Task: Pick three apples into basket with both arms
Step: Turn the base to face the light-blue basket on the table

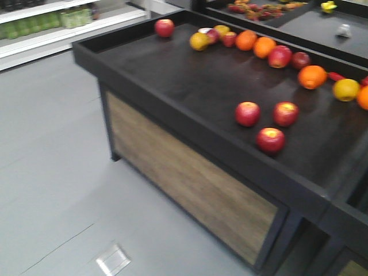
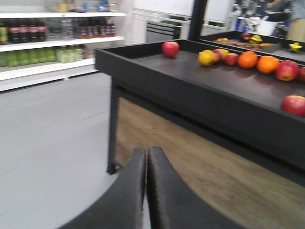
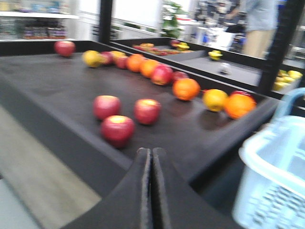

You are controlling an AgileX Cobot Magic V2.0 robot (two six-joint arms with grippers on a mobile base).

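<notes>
Grey shop floor point(image 1: 52, 172) and stocked shelves point(image 1: 40, 23) are seen around a black table point(image 1: 190, 86). The three apples point(image 1: 270, 140) are clustered at centre right of the front view, and the basket point(image 3: 271, 176) is seen at lower right of the right wrist view. The left pincer point(image 2: 147, 152) and right pincer point(image 3: 152, 152) are pressed closed and empty. The approach is judged to be in hand. Next, a pincer must be opened over an apple.
</notes>
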